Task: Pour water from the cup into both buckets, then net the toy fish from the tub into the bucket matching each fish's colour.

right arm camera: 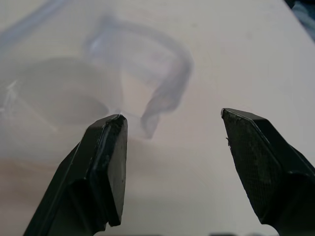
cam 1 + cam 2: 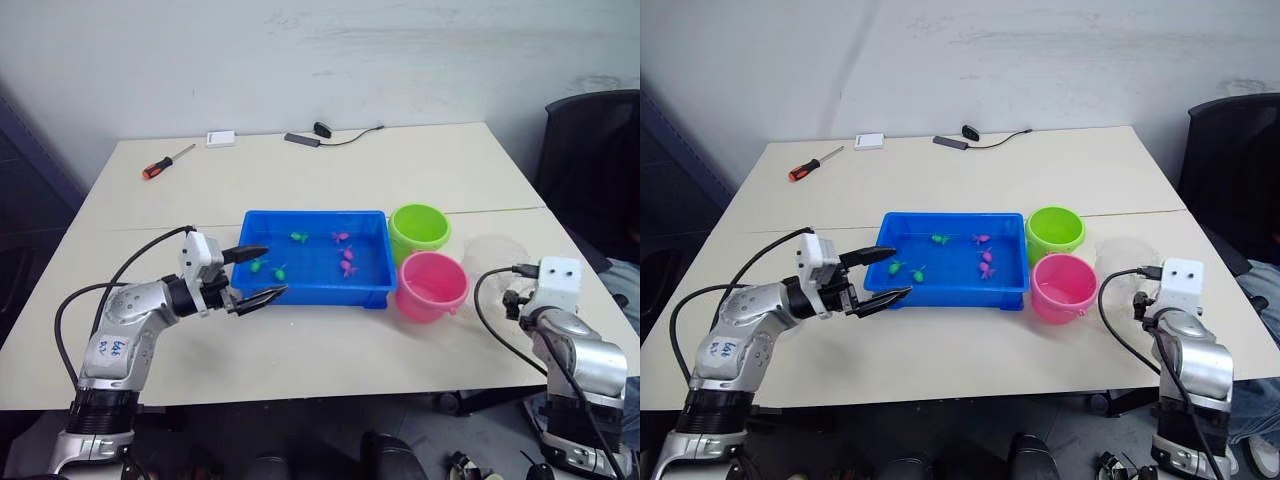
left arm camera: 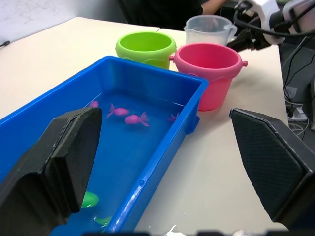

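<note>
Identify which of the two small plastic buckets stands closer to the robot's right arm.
The pink round plastic bucket. It stands nearer the table's front edge, while the lime green round plastic bucket sits behind it, farther from that arm.

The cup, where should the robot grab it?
By the handle, I think. The cup stands upright beside the pink bucket, and its looped handle faces the right gripper, whose jaws are open just short of it. Coming from that side keeps clear of the buckets.
</note>
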